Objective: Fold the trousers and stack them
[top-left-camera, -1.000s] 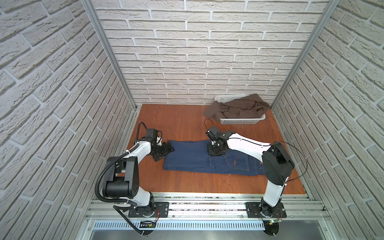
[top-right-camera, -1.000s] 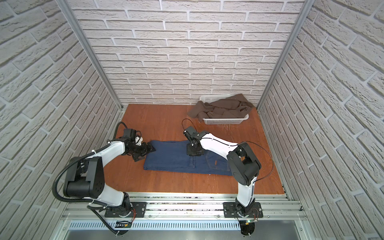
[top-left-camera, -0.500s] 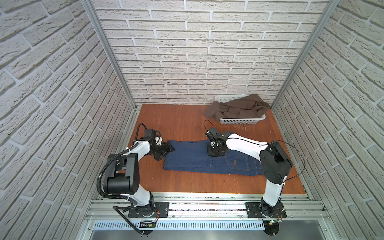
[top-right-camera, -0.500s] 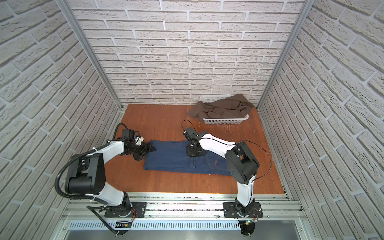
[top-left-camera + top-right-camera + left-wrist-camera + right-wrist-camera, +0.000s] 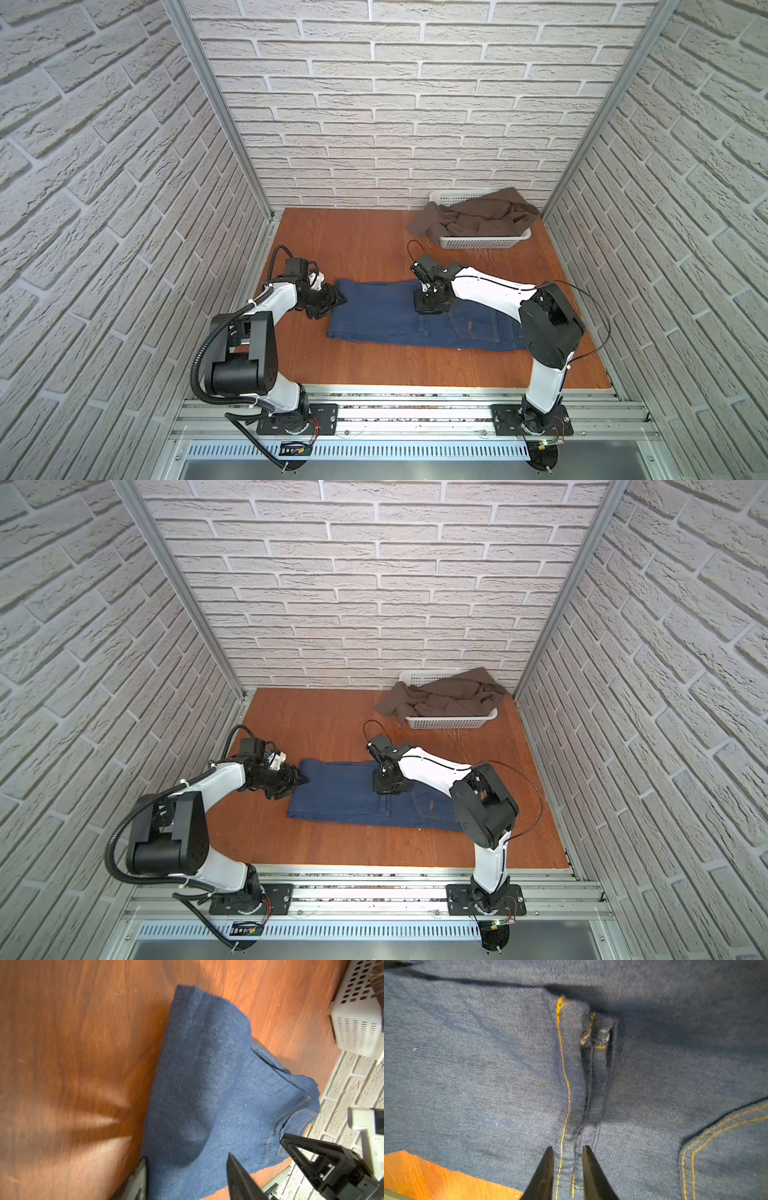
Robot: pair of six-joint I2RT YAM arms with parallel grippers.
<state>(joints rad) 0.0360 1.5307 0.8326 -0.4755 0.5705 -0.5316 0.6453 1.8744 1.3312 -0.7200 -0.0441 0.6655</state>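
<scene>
Nearest the camera, along the bottom of both top views, a metal rail point(image 5: 415, 411) carries the bases of the two arms. Just beyond it lies the wooden table point(image 5: 353, 241), and on it, slightly below the middle of the frame, are the trousers point(image 5: 386, 320) point(image 5: 340, 796). They are dark blue jeans folded into a long flat band running from centre-left to lower right. A back pocket point(image 5: 478, 328) with orange stitching faces up near the right end.

At the left end of the band, the left gripper point(image 5: 334, 301) point(image 5: 301, 781) lies low over the table, pointing right at the far left corner of the denim. In the left wrist view its jaws stand apart point(image 5: 187, 1157), one finger on either side of the trousers' point(image 5: 197, 1084) folded edge at the bottom of the frame, the left one right up against the cloth and a gap only on the right.

At the far edge of the band, near the centre of the frame, the right gripper point(image 5: 430, 305) point(image 5: 388, 787) points down onto the denim. In the right wrist view its jaws are nearly together point(image 5: 566, 1147), with a raised seam of the trousers point(image 5: 488, 1064) with orange thread loose between the tips. A corner of bare table point(image 5: 415, 1174) shows at lower left, and the pocket point(image 5: 726, 1157) at lower right.

Farther back, in the upper right of the tabletop, a white basket point(image 5: 482, 241) point(image 5: 449, 722) holds a crumpled brown cloth point(image 5: 478, 216) point(image 5: 449, 696) that spills over its left rim. Behind it rises a white brick wall point(image 5: 395, 124).
</scene>
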